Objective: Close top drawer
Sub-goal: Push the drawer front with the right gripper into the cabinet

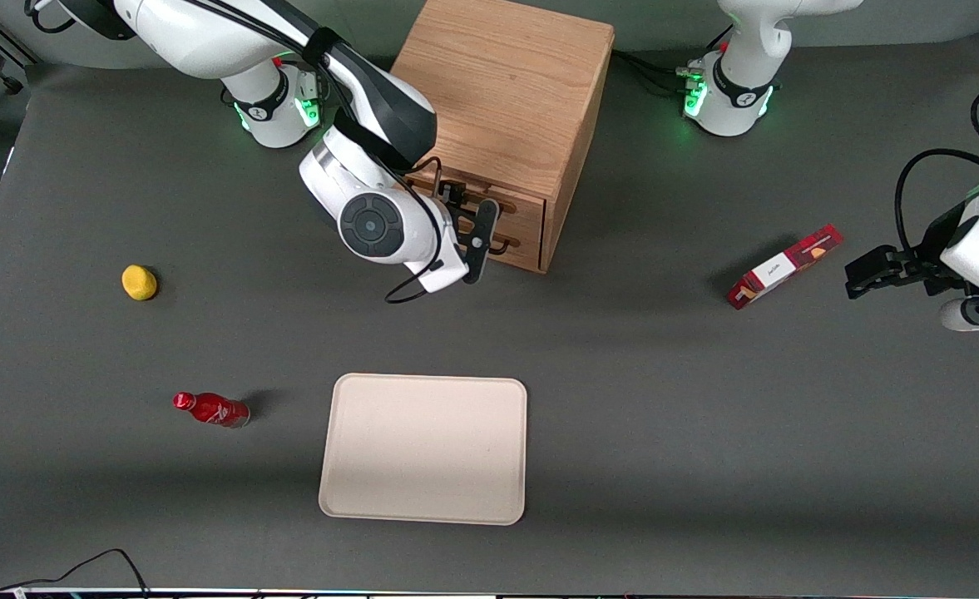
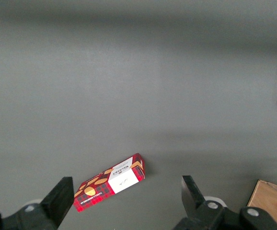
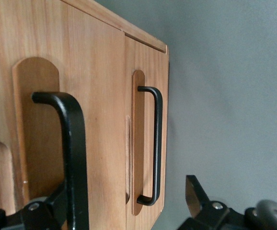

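Observation:
The wooden cabinet (image 1: pixel 506 91) stands at the back middle of the table. Its top drawer (image 1: pixel 524 214) (image 3: pixel 100 96) is light oak with a black wire handle (image 3: pixel 75 143). Its front sits close to the cabinet, a small step forward of the lower drawer (image 3: pixel 145 57), which has a matching handle (image 3: pixel 157 143). My gripper (image 1: pixel 479 241) (image 3: pixel 124 206) hangs right in front of the drawer fronts, open and holding nothing. One finger (image 3: pixel 47 211) lies by the top drawer's handle, the other finger (image 3: pixel 195 194) past the lower drawer's edge, over the table.
A beige tray (image 1: pixel 424 448) lies nearer the camera than the cabinet. A lemon (image 1: pixel 139 282) and a red bottle (image 1: pixel 210 409) sit toward the working arm's end. A red box (image 1: pixel 784 266) (image 2: pixel 110 182) lies toward the parked arm's end.

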Controlling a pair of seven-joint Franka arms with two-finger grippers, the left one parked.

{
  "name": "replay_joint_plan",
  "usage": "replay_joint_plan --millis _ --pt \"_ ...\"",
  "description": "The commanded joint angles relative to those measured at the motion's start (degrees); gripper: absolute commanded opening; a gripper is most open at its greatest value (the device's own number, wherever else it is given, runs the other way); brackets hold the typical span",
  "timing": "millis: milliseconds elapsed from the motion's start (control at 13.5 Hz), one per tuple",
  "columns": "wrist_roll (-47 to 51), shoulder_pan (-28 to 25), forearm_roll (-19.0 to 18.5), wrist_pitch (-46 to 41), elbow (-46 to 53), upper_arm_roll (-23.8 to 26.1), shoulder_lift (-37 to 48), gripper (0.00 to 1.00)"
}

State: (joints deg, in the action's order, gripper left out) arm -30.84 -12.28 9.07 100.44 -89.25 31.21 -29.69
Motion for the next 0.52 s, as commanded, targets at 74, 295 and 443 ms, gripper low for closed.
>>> replay_joint_plan --millis 74,295,443 --pt "0.17 2.35 3.93 -4.19 1.08 1.05 2.89 1.00" --pt "0.34 3.05 3.94 -4.37 3.11 0.87 2.45 1.00" --pt "0.43 3.41 4.11 -4.55 4.60 0.87 2.53 1.00"
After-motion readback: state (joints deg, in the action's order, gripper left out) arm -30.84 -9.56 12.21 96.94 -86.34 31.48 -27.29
